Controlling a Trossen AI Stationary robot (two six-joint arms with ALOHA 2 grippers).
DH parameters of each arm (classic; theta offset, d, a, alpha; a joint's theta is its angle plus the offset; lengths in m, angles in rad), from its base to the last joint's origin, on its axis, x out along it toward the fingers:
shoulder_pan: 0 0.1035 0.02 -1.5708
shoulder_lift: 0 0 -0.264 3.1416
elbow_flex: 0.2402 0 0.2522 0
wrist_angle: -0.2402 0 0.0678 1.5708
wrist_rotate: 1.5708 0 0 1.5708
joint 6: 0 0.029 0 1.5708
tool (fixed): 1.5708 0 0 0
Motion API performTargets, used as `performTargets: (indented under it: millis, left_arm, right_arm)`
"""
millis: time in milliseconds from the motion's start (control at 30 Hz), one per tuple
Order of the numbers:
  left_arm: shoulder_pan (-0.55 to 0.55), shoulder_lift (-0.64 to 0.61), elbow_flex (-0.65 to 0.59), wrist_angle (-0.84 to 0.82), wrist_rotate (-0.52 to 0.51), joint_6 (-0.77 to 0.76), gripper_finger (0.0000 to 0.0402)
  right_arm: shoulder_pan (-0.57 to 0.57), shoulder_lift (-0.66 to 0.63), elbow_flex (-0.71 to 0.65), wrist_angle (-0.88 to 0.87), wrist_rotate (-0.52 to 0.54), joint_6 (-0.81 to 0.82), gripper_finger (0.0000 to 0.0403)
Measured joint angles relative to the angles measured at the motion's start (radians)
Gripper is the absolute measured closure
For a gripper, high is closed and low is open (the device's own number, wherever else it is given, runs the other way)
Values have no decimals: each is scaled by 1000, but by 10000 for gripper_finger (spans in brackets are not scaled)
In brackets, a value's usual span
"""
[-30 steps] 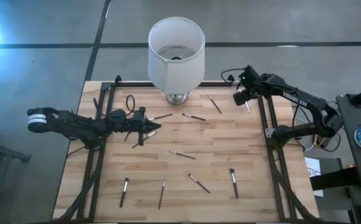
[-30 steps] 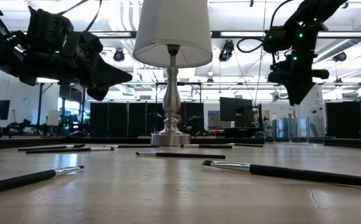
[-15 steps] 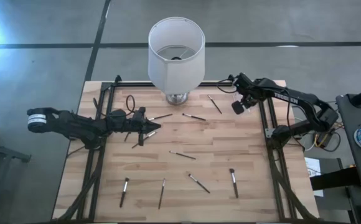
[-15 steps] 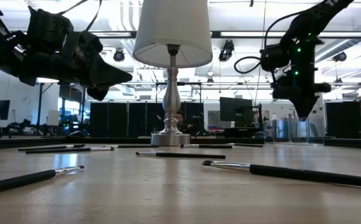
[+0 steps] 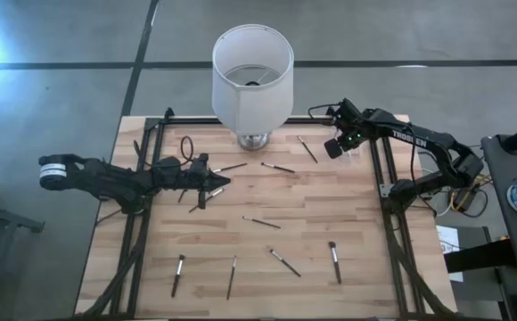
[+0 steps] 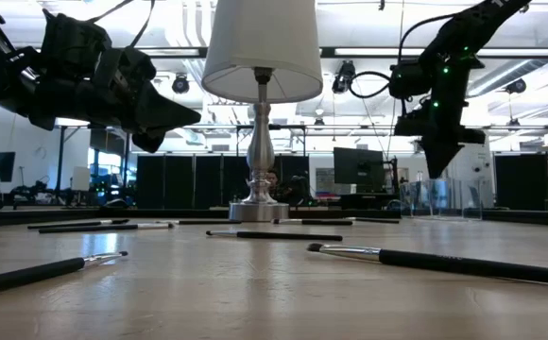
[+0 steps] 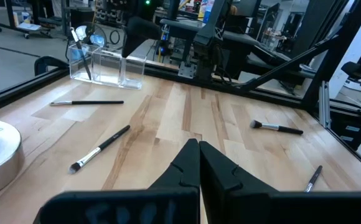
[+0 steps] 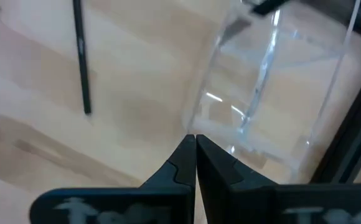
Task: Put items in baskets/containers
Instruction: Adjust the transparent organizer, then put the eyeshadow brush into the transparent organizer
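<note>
Clear cup (image 7: 106, 66) holds one brush (image 7: 84, 57); several brushes (image 5: 280, 261) remain on the worktop (image 5: 330, 209). Right hand (image 5: 334, 148), closed and empty, hovers beside it; left hand (image 5: 219, 181) closed, empty.

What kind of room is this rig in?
Probably a robotics lab or workshop: a bare concrete floor around the table, rows of ceiling lights overhead, and monitors and equipment racks beyond it.

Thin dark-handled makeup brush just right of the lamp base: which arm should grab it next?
Right. The right gripper, shut and empty, hangs beside that brush and the clear transparent cup; the left gripper waits farther off, at mid-table.
</note>
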Motion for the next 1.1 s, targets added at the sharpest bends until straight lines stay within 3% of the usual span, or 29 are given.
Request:
performTargets:
  millis: [200, 367, 500, 733, 867, 933, 1100]
  left_arm:
    - [0, 0, 0, -8, 1, 0, 402]
    - [0, 0, 0, -28, 1, 9, 402]
    - [-1, 0, -18, -25, 0, 11, 402]
    - [-1, 0, -30, -9, -13, 18, 402]
    - [-1, 0, -31, -8, -14, 27, 402]
    - [-1, 0, -37, -9, -14, 30, 402]
    - [-3, 0, -54, -24, -15, 48, 402]
  right_arm:
    - [2, -13, 9, 29, 29, -45, 394]
    - [49, -121, -33, 106, 113, -79, 394]
    - [113, -268, -167, 304, 110, -81, 394]
    - [271, -495, -480, 808, 97, -79, 394]
    - [360, -532, -567, 946, 8, -77, 394]
    - [416, -530, -597, 991, 11, -46, 394]
    - [617, -478, -660, 1137, 181, -37, 394]
